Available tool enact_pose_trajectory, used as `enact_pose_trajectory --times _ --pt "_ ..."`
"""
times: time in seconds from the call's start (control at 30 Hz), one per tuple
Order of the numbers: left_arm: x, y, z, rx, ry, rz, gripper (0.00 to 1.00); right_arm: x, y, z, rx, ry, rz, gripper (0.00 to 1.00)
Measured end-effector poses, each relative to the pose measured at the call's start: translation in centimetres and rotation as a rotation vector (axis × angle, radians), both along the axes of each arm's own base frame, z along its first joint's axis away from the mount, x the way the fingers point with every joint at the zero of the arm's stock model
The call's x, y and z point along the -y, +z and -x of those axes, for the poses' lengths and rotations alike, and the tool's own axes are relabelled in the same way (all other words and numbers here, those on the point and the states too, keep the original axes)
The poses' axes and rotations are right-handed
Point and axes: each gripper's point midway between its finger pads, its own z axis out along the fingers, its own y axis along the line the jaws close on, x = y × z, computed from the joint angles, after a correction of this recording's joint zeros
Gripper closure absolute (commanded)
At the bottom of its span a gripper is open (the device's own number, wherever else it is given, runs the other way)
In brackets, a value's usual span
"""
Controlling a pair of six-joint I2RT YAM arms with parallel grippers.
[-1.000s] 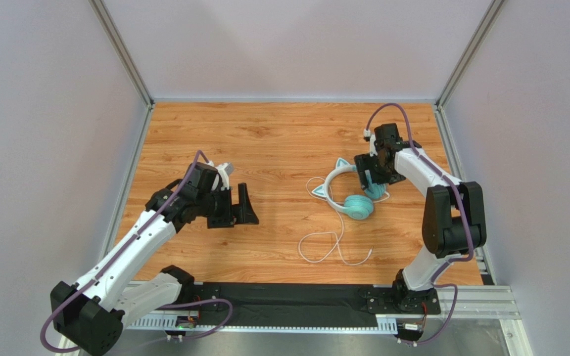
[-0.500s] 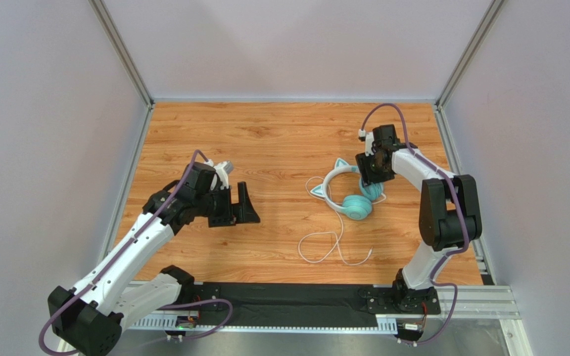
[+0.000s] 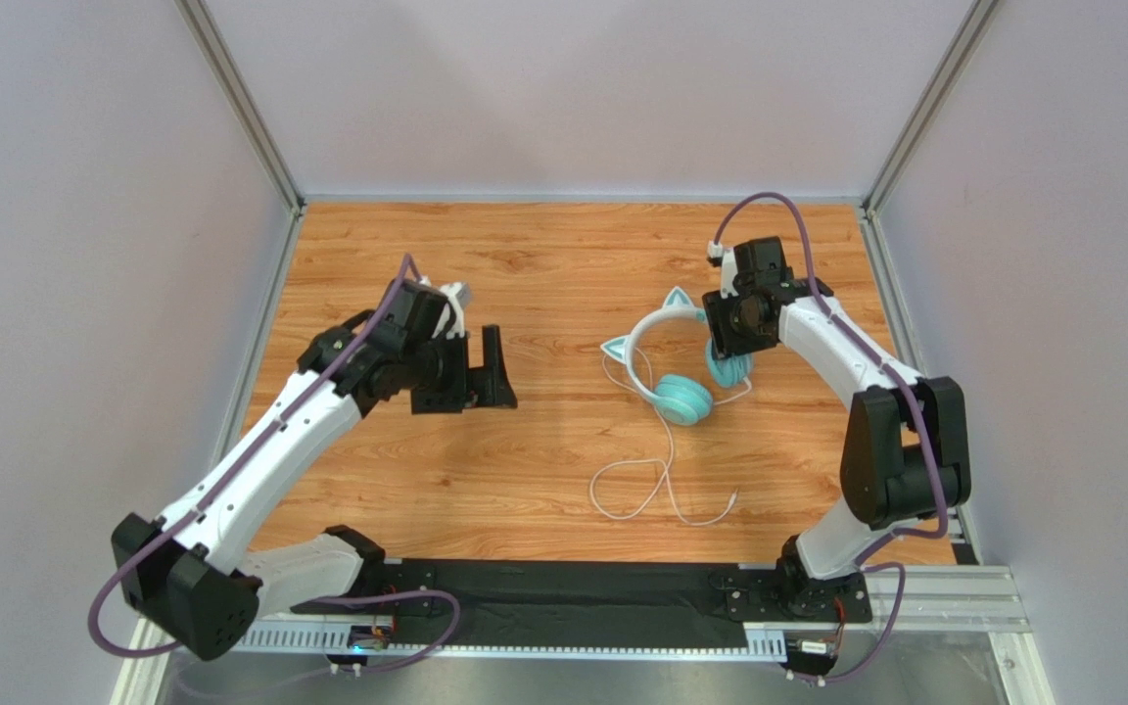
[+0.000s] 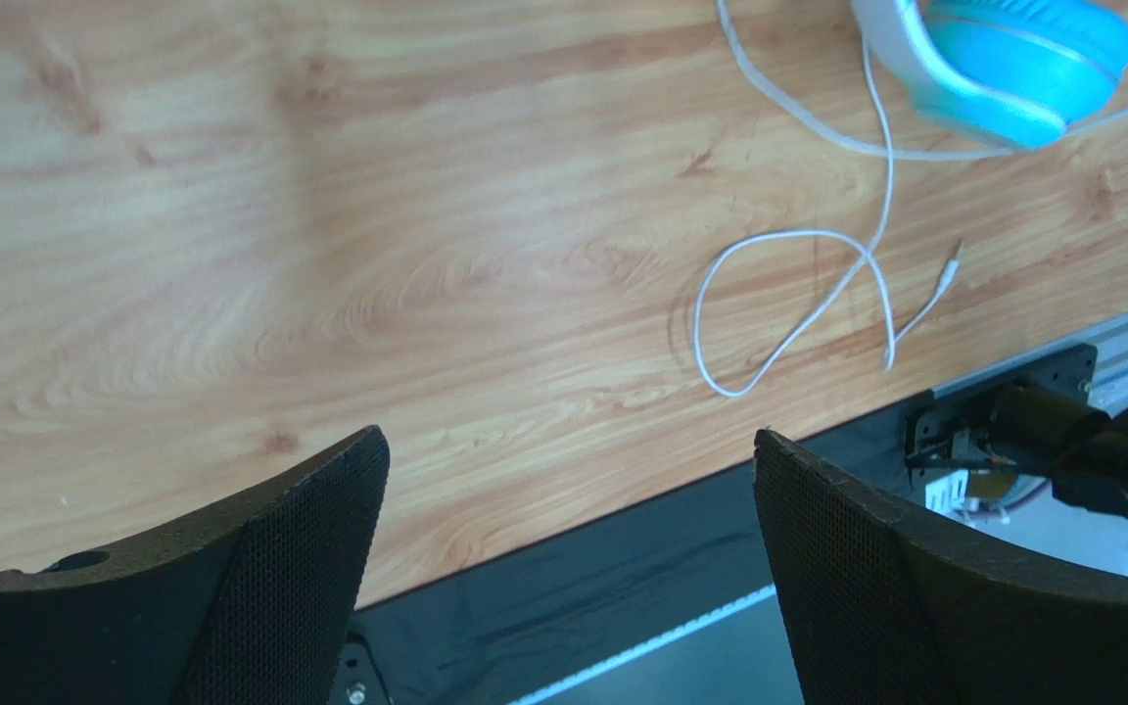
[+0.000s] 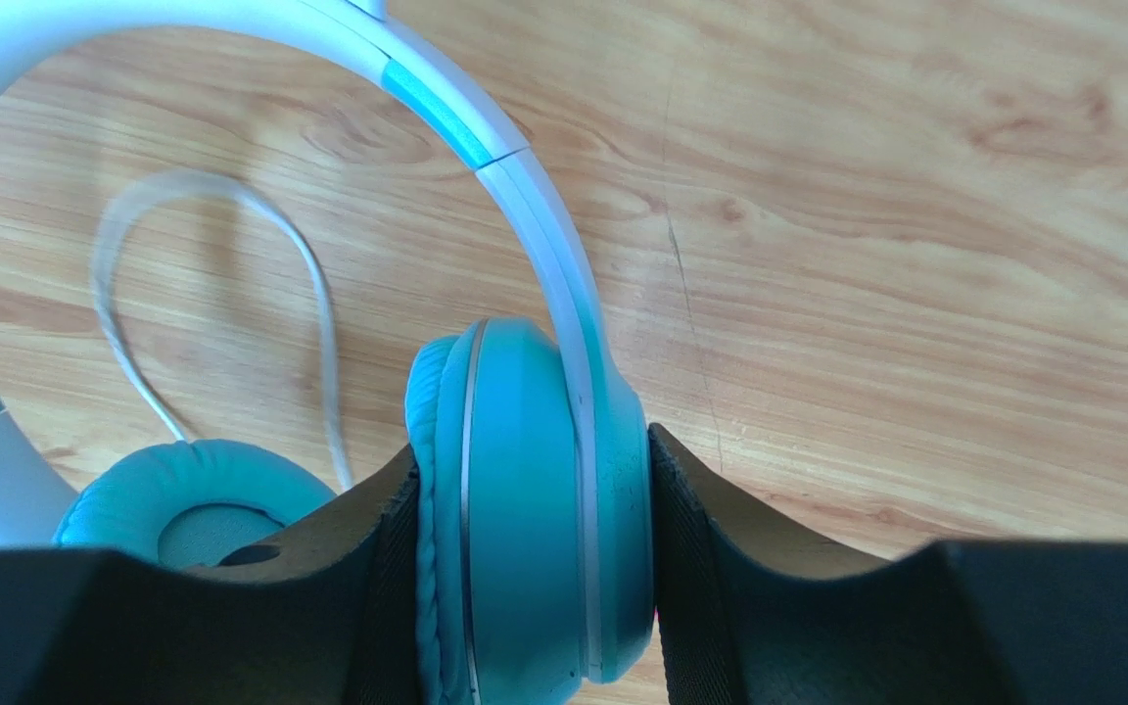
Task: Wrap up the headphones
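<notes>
Top external view: the headphones (image 3: 683,398) were held up off the wood surface (image 3: 555,265), beyond the right half of the black base rail (image 3: 585,595). Teal round cups, pale headband (image 3: 641,341) with two pointed cat ears (image 3: 680,303). A thin white cable (image 4: 791,234) trailed in a loose loop between the headphones and the rail, with the plug (image 4: 950,265) at its free end nearest the rail. The right gripper (image 3: 729,335) sat on the cup farther from the rail. The right wrist view showed its jaws pinching that ear cup (image 5: 533,485) edge-on, pads against both faces. The left gripper (image 3: 485,385) hovered beyond the rail's left half, well apart from the headphones, jaws spread and holding nothing.

Handling, as I judged it: light plastic, headband springy, cushions soft enough to give under a squeeze. The cup seemed a sound hold. The cat ears looked snappable and best avoided. The cable looked limp, thin and slippery. It would want a pinch near the plug and would likely spring loose unless kept taut while wound.
</notes>
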Motion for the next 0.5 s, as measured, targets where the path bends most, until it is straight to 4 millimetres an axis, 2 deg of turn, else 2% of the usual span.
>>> enact_pose_trajectory --times 0.1,0.3,0.37,0.5 --pt "1.4 1.6 -1.3 0.043 -0.037 -0.03 0.0 -1.5 3.2 0.0 0.072 0.018 0.021 1.0" --pt "3.5 4.5 -3.0 0.132 -0.13 -0.043 0.0 -8.3 9.0 2.1 0.206 0.202 -0.05 1.0" --pt "4.1 5.3 -3.4 0.163 -0.156 -0.049 0.0 -9.7 10.3 2.9 0.22 0.232 -0.105 1.0" --pt "4.9 6.0 -3.1 0.185 -0.198 -0.044 0.03 -10.8 11.8 3.6 0.229 0.229 -0.177 1.0"
